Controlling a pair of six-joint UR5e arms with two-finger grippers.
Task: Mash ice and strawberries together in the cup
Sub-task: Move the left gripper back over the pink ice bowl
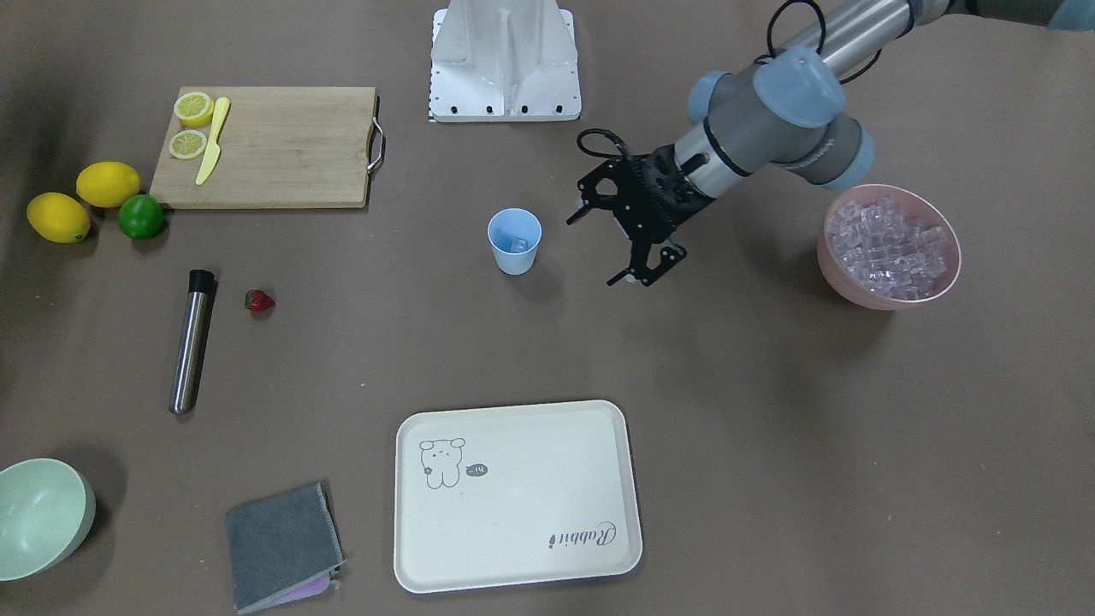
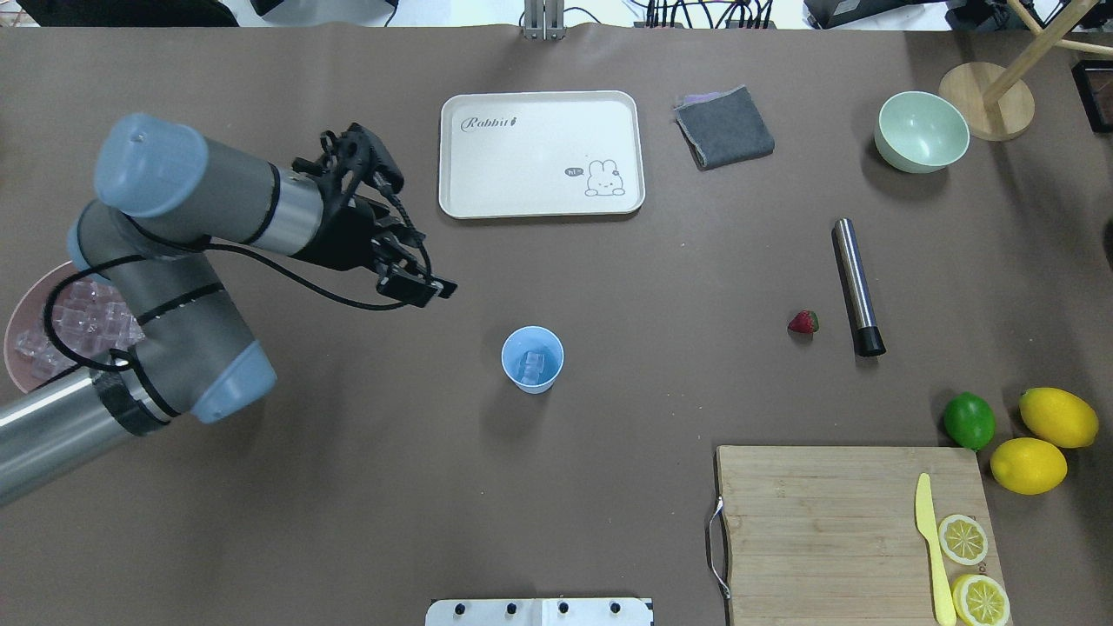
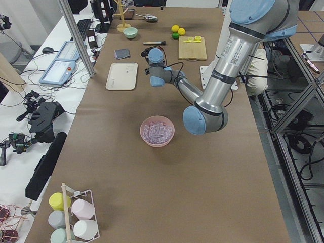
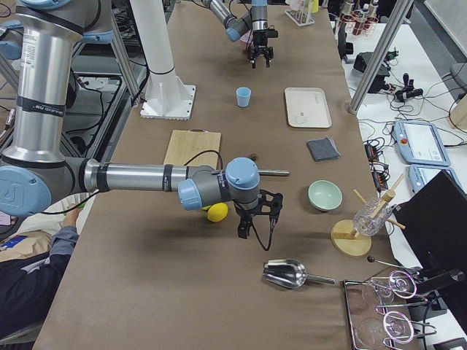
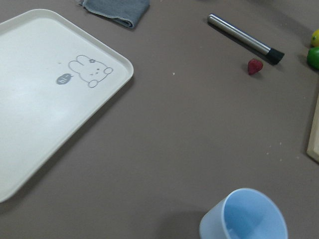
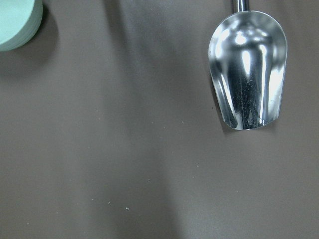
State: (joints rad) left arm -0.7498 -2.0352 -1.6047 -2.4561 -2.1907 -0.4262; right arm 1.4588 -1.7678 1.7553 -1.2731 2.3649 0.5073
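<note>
The cup [image 2: 509, 358], ice [image 2: 533, 366] inside, stands upright near the spread left pincer [image 2: 416, 233], well apart from the strawberry [image 2: 803, 322].

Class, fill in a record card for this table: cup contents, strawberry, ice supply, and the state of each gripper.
Cup contents: the cup holds some ice; no fruit in it.
Strawberry: the strawberry lies loose beside the steel rod, well away from the cup.
Ice supply: the pink bowl is heaped with more ice.
Left gripper: the left gripper is open and empty, near the cup but apart from it.
Right gripper: the right gripper hovers near the metal scoop; it is open.
</note>
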